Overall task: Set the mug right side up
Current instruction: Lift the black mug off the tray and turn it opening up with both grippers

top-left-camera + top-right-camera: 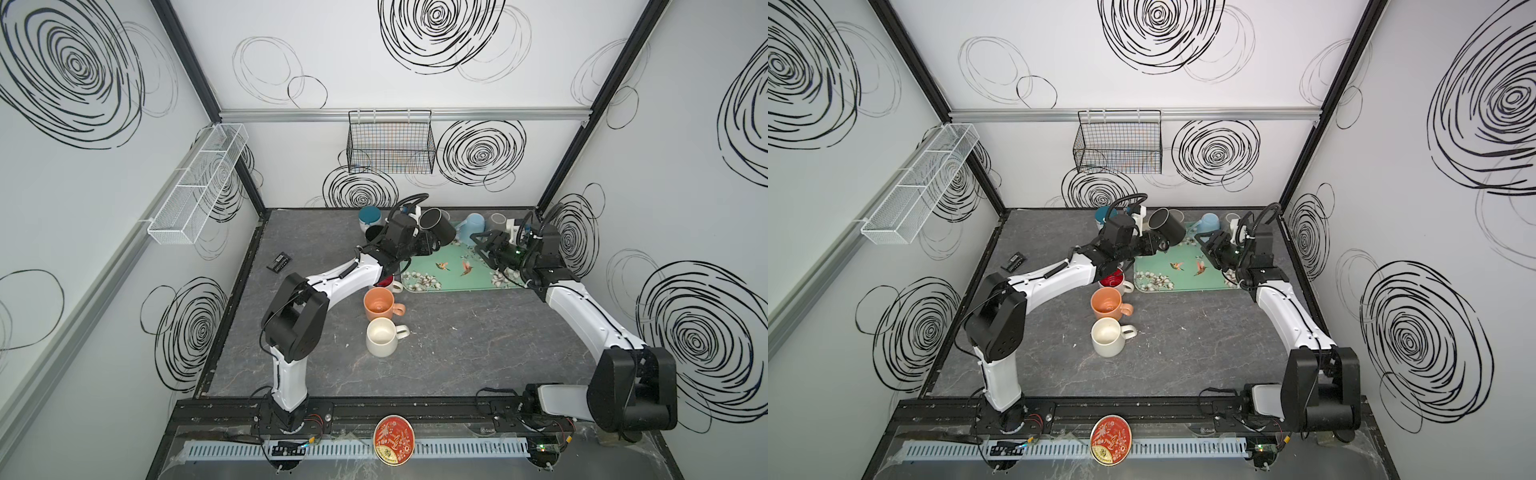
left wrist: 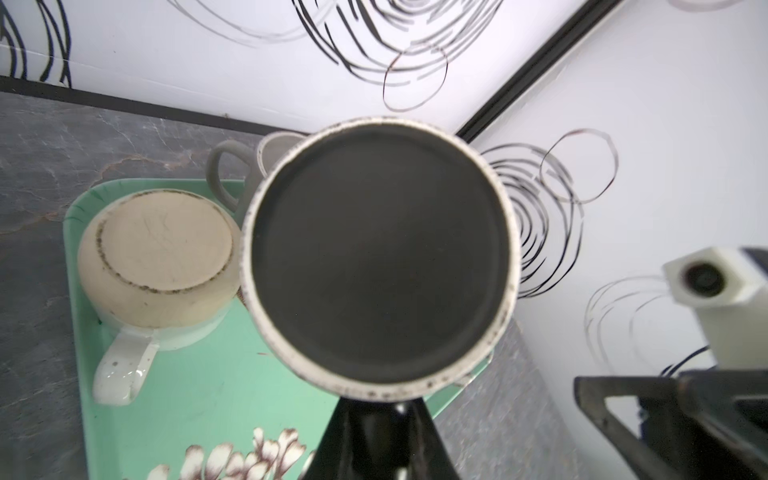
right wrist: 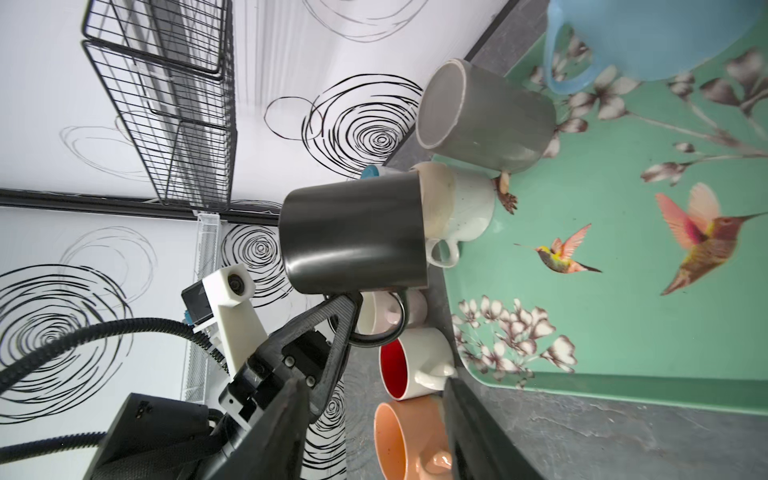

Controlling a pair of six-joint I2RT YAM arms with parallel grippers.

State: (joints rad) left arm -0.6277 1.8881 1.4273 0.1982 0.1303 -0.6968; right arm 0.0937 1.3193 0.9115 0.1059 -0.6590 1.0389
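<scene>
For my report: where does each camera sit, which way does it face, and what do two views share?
Top views: high at the front, looking down on the table; left arm and right arm show whole.
Left wrist: on its arm, facing the base of the black mug; right wrist camera shows.
Right wrist: on its arm, facing the left gripper across the tray; right gripper fingers show.
Shared: both wrist views show black mug and tray.

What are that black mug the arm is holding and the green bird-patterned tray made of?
Black glossy mug: probably glazed ceramic; bright reflections run along its side, and the left wrist view shows a pale, speckled bare ring round its base. Green tray printed with hummingbirds: smooth, softly shiny, rounded raised rim; likely plastic or melamine, but that stays uncertain.
</scene>
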